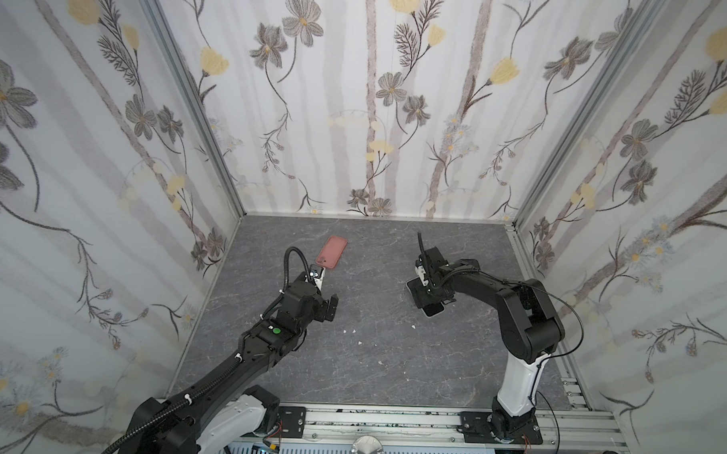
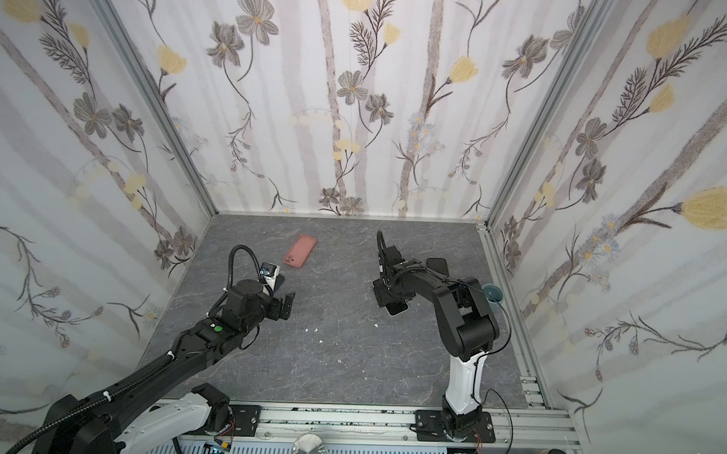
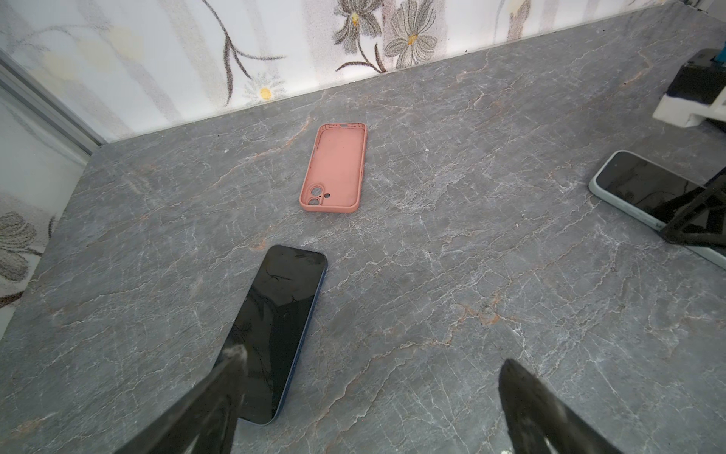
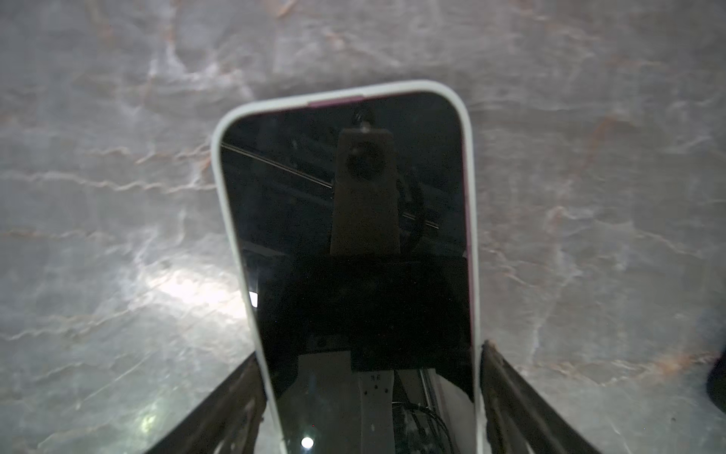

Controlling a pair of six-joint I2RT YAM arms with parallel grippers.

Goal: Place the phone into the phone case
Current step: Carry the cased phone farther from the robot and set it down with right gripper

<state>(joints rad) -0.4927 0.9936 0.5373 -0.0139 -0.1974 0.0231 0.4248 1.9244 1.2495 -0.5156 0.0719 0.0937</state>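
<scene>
The empty pink phone case [image 1: 332, 252] [image 2: 300, 250] [image 3: 334, 169] lies hollow side up near the back wall. A bare dark phone [image 3: 279, 334] [image 2: 280, 280] lies screen up just short of it. My left gripper [image 1: 327, 310] [image 2: 284, 306] [image 3: 373, 359] hovers open over the phone's near end, with one fingertip [image 3: 235, 357] above the screen and nothing held. A second phone in a pale case [image 4: 349, 236] [image 1: 433, 310] [image 3: 648, 196] lies flat at the right. My right gripper [image 4: 371, 351] [image 1: 428, 299] straddles its long edges, jaws close beside them.
Floral walls close the marble table [image 1: 390, 362] on three sides. A teal bowl [image 2: 492, 293] sits by the right wall and a dark flat object [image 2: 436, 264] lies behind the right arm. Small white crumbs [image 1: 350, 330] dot the middle.
</scene>
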